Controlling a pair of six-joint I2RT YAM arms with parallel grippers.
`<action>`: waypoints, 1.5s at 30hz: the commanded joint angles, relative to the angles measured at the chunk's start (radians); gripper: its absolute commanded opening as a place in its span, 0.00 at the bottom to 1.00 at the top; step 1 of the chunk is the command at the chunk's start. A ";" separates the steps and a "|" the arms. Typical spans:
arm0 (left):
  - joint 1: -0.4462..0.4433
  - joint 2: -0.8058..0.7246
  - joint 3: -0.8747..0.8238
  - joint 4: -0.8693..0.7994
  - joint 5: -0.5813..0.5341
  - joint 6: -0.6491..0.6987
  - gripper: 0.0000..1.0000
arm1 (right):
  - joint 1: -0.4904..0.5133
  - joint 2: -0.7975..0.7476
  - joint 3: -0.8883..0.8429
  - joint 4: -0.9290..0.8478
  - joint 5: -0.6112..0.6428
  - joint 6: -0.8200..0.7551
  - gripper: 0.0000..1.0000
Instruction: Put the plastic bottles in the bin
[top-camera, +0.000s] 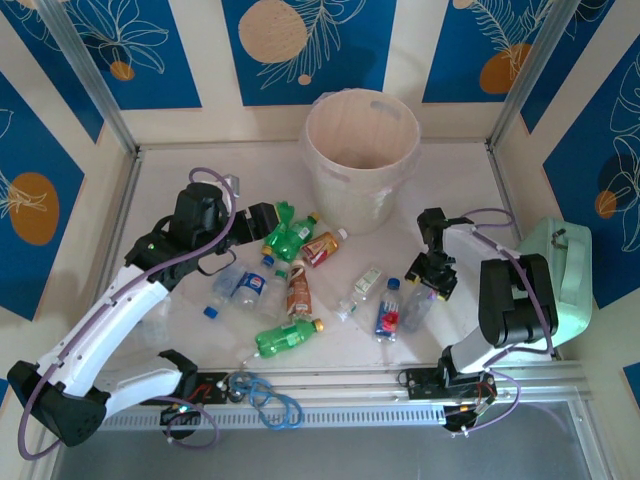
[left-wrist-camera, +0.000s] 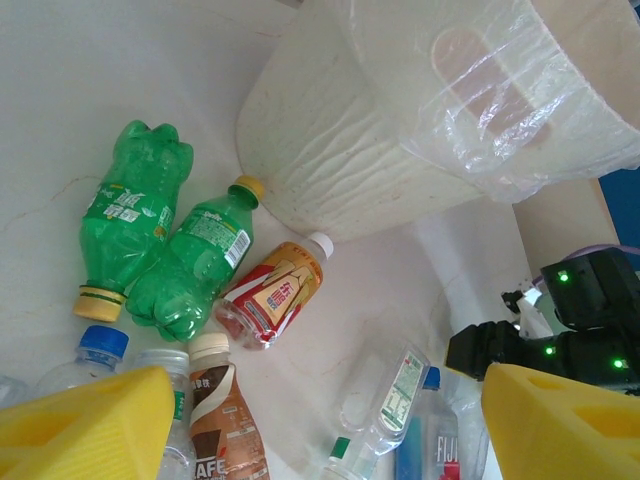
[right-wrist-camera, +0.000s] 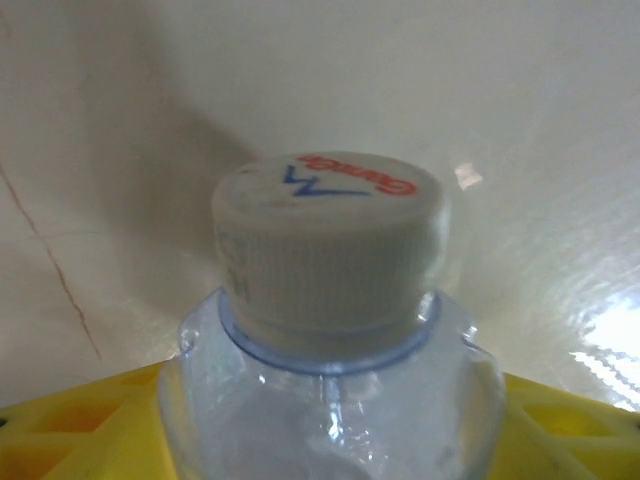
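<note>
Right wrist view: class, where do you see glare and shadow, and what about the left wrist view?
Right wrist view: glare patch on the table at lower right, soft shadow behind the white bottle cap at upper left. Left wrist view: sheen on the plastic liner of the bin.

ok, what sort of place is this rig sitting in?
Probably a staged robot test cell, not a real home or depot: a white table boxed in by aluminium posts and blue printed backdrop panels, with plastic bottles strewn beside a bin.
</note>
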 joint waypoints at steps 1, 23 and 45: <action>0.011 -0.006 0.001 0.013 0.006 -0.008 0.80 | -0.011 0.021 0.029 0.006 -0.045 -0.030 0.67; 0.017 -0.007 -0.005 0.009 0.010 -0.004 0.80 | 0.102 -0.188 0.069 -0.083 0.007 0.017 0.55; 0.019 -0.015 -0.019 0.018 0.003 -0.035 0.80 | 0.274 -0.468 0.431 -0.267 0.082 0.011 0.53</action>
